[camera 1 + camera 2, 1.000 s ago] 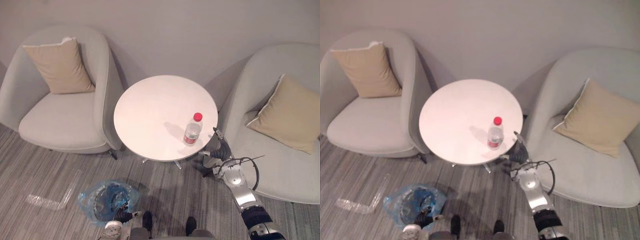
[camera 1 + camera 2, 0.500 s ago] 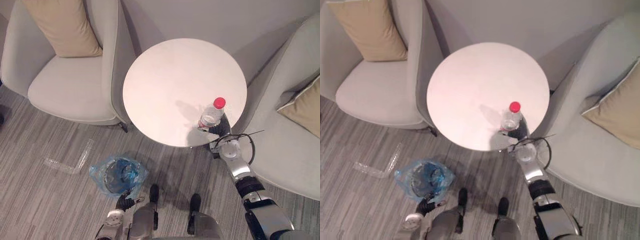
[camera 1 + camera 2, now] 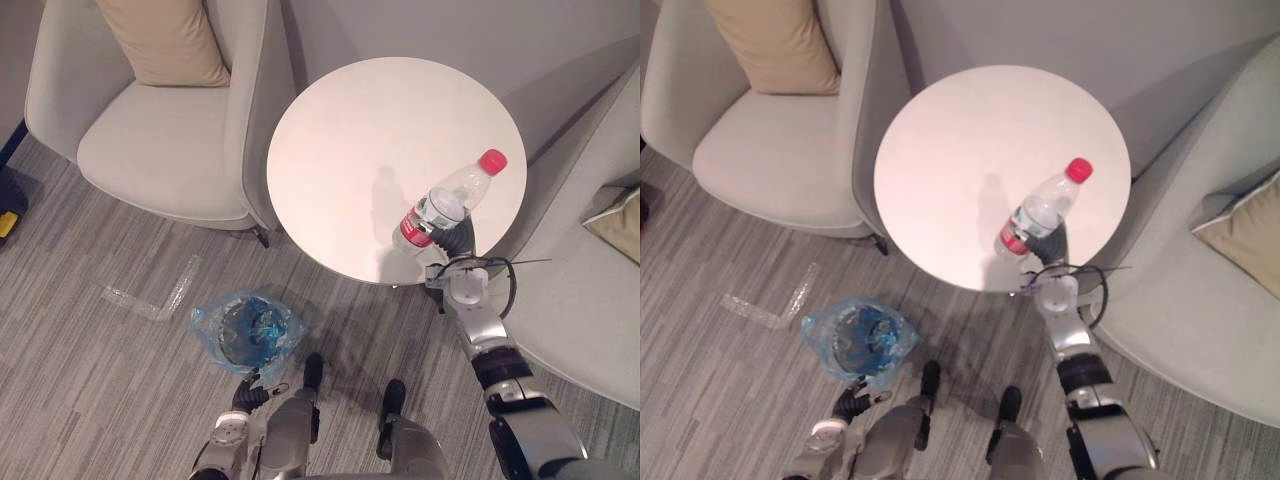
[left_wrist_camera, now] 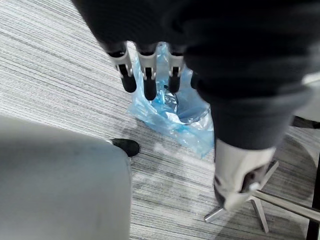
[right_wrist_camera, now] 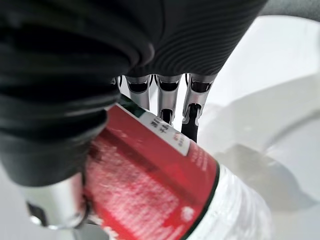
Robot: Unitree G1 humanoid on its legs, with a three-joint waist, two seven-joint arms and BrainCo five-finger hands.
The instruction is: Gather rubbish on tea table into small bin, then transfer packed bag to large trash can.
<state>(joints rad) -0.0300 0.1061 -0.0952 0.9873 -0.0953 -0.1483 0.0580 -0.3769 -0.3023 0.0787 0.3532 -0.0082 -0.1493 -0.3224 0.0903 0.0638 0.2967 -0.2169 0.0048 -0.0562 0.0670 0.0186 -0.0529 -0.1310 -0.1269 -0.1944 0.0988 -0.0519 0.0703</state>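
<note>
Right wrist view has the right robot hand (image 5: 165, 100) curled round the plastic bottle (image 5: 150, 185) at its red label, fingers on one side and thumb on the other, so it is clamped on the bottle. Seen from the head, the bottle (image 3: 445, 205) hangs tilted over the near right edge of the round white counter (image 3: 340, 140). Its red cap points away and to the right, and its base looks clear of the top. The right forearm reaches up from below the counter's near edge, wrist bent toward it.

The small bin (image 3: 247, 330), lined with a blue bag, stands on the floor off the counter's near left edge, well apart from the bottle. To carry well, the grip should be firm on the label band, since smooth plastic could slip. The arm should clear the counter's rim before lowering, and release only once the bottle is above the bin's mouth.

The left robot hand (image 4: 145, 75) hangs by the bin, fingers loosely apart, holding nothing.
</note>
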